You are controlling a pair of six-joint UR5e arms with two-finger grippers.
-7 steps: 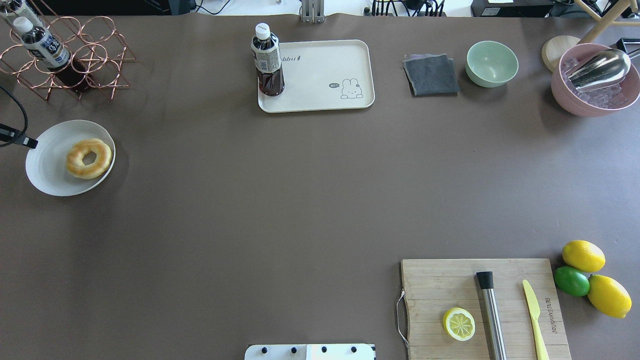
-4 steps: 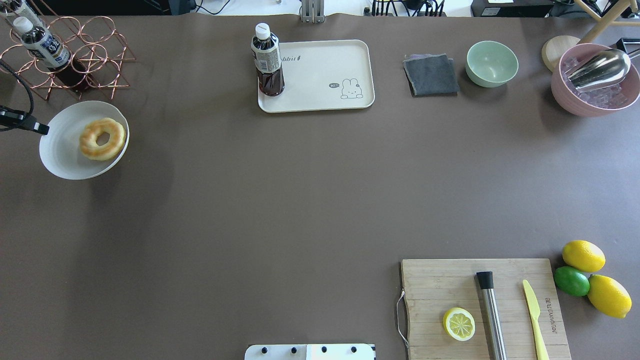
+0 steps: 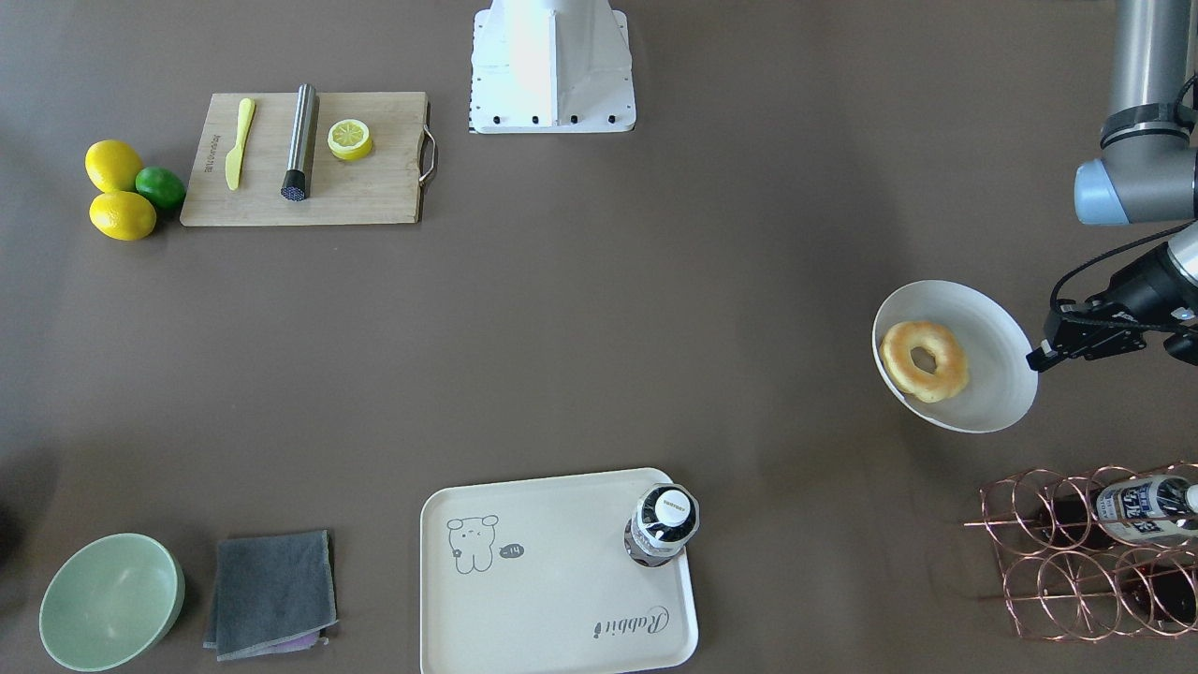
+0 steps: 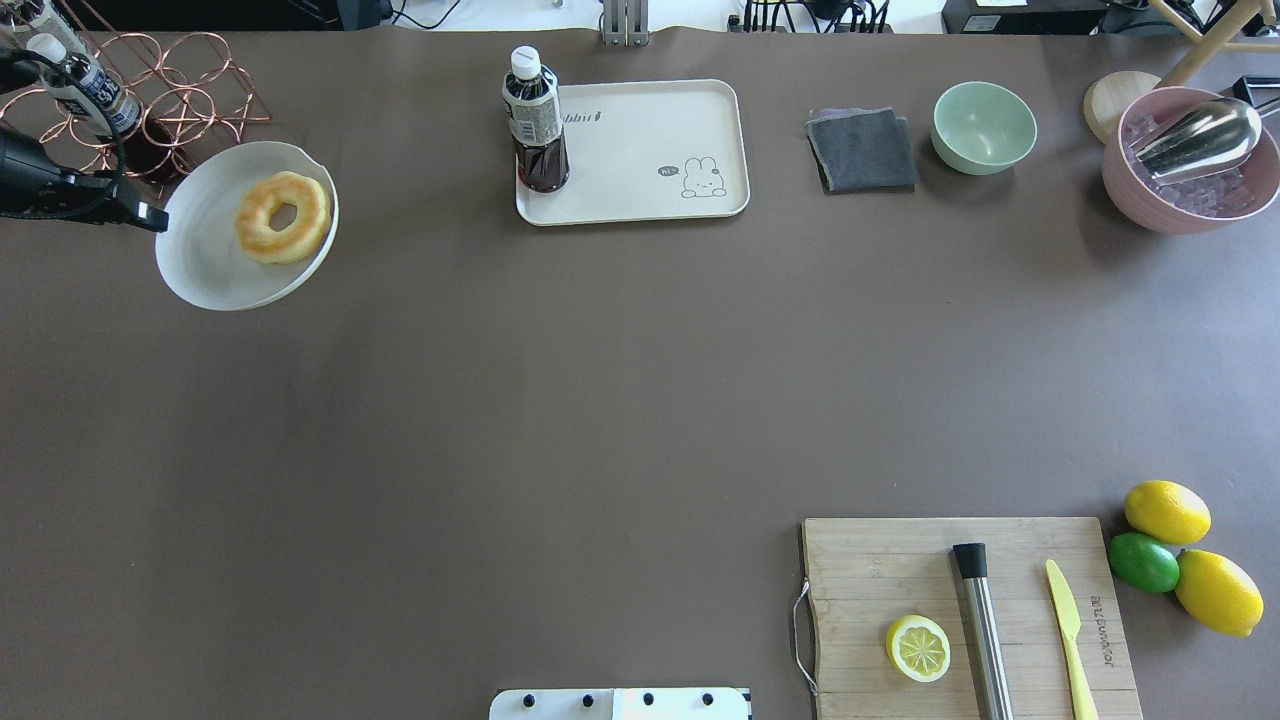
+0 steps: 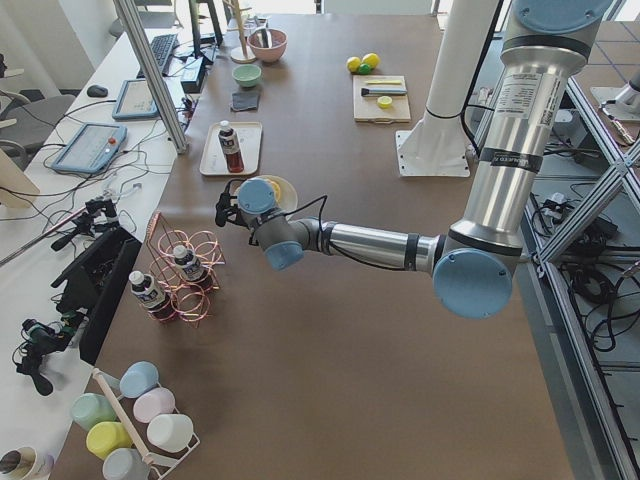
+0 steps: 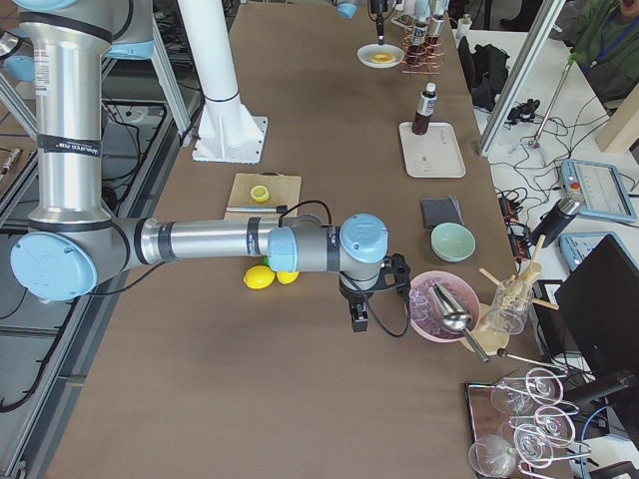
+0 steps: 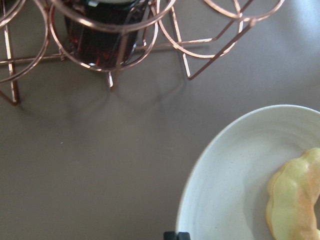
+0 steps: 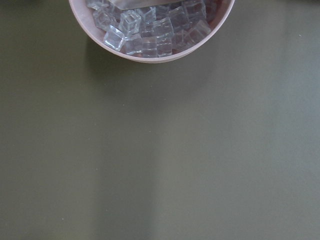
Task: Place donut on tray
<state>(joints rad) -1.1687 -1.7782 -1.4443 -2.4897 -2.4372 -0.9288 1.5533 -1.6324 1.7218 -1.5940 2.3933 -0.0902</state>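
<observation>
Mostly cut off at the edge, the left gripper [image 4: 150, 218] pinches the rim of a smooth round plate [image 4: 200, 265] bearing the glossy ring donut [image 4: 283, 217], well apart from the cream, round-cornered tray [image 4: 650, 150]. The right gripper [image 6: 359, 321] is wide open.

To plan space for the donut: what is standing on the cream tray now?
Only a dark bottle, upright in one corner of the tray; it covers part of the Rabbit script. The rest shows its rabbit drawing. The donut lies on the white plate.
</observation>
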